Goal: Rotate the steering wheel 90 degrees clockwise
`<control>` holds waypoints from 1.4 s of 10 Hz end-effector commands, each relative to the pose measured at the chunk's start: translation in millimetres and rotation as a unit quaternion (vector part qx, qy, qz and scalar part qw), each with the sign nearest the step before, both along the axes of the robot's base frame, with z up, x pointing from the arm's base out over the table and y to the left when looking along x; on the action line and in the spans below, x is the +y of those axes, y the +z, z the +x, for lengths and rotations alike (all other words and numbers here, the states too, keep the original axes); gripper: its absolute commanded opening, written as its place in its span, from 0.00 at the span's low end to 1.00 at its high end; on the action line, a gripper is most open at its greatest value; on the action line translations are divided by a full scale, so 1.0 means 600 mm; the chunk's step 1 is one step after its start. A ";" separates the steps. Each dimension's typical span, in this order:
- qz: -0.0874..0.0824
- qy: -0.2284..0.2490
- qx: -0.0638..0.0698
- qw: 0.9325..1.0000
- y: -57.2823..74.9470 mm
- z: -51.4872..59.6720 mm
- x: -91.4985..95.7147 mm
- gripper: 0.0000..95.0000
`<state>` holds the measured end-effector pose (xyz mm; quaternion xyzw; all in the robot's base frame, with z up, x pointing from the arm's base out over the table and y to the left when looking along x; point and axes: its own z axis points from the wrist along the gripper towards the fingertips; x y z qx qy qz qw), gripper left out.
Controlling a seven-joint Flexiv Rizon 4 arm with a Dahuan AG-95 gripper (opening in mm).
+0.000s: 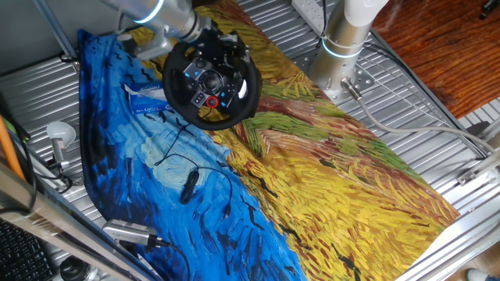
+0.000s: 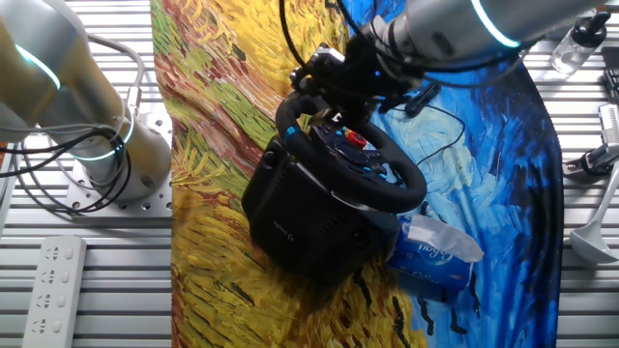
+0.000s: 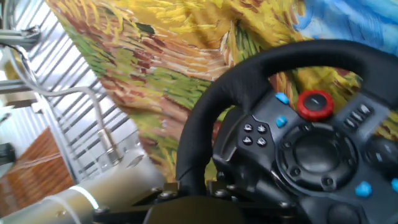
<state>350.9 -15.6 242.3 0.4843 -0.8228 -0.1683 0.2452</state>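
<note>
The steering wheel [image 1: 209, 122] is black with a thick rim, a hub with small buttons, blue accents and a red knob [image 1: 212, 101]. It stands tilted on its black base [image 2: 300, 220] at the far end of the painted cloth. It also shows in the other fixed view [image 2: 407, 184] and fills the hand view [image 3: 249, 67]. My gripper [image 1: 224, 40] is at the top far side of the rim, with a finger on each side of it. In the hand view the rim runs down between my gripper's [image 3: 191, 186] fingers. The red knob [image 3: 314, 104] sits at the hub's top there.
A blue tissue pack [image 1: 144, 101] lies beside the wheel base [image 2: 437, 253]. A small black cabled device [image 1: 188, 186] lies on the blue part of the cloth. The arm's base [image 1: 344, 47] stands on the slatted metal table. A power strip [image 2: 53, 288] lies near the edge.
</note>
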 end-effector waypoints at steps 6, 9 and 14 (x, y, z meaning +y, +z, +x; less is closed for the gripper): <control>-0.098 0.012 -0.115 0.988 0.005 -0.003 -0.017 0.40; -0.130 -0.027 -0.161 0.978 -0.006 -0.004 -0.031 0.40; -0.159 -0.077 -0.166 0.970 0.010 -0.003 -0.011 0.40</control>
